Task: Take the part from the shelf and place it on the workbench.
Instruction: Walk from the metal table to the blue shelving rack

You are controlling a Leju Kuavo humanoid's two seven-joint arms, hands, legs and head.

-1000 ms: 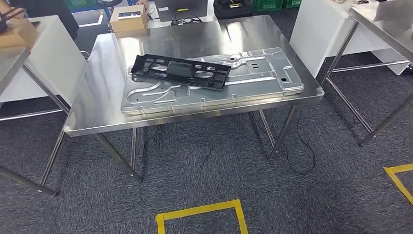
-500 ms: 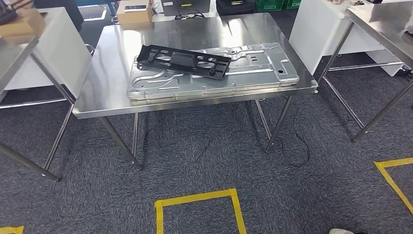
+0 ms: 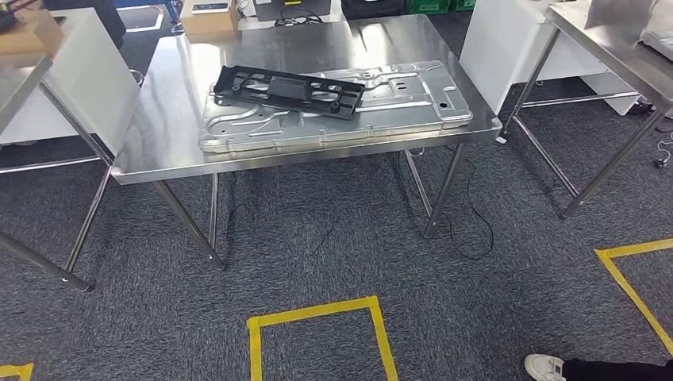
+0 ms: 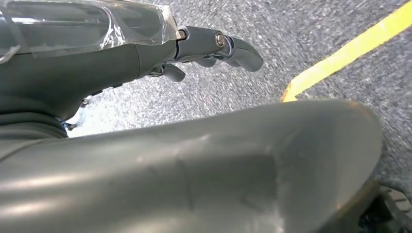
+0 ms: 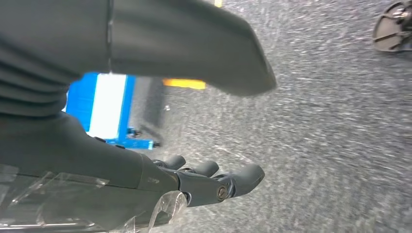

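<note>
**Part rests on the worktop, hands empty**

The black part (image 3: 287, 90) lies across a metal panel (image 3: 397, 103) on the steel worktop (image 3: 159, 151). The left hand (image 4: 214, 46) and right hand (image 5: 209, 182) hang over carpet, fingers loosely apart, holding nothing. Unfastened, the part could slide if the worktop is bumped.

Grey carpet (image 3: 333, 262) stretches under me, marked with yellow tape squares (image 3: 317, 317). Ahead I see a steel desk (image 3: 159, 119) on thin legs, its top catching bright glare. A white cabinet (image 3: 492, 40) stands just beside its far right corner, another steel table (image 3: 611, 48) further right. Black cables (image 3: 476, 238) trail on the floor beneath. A person's white shoe (image 3: 544, 367) shows at the lower right.
</note>
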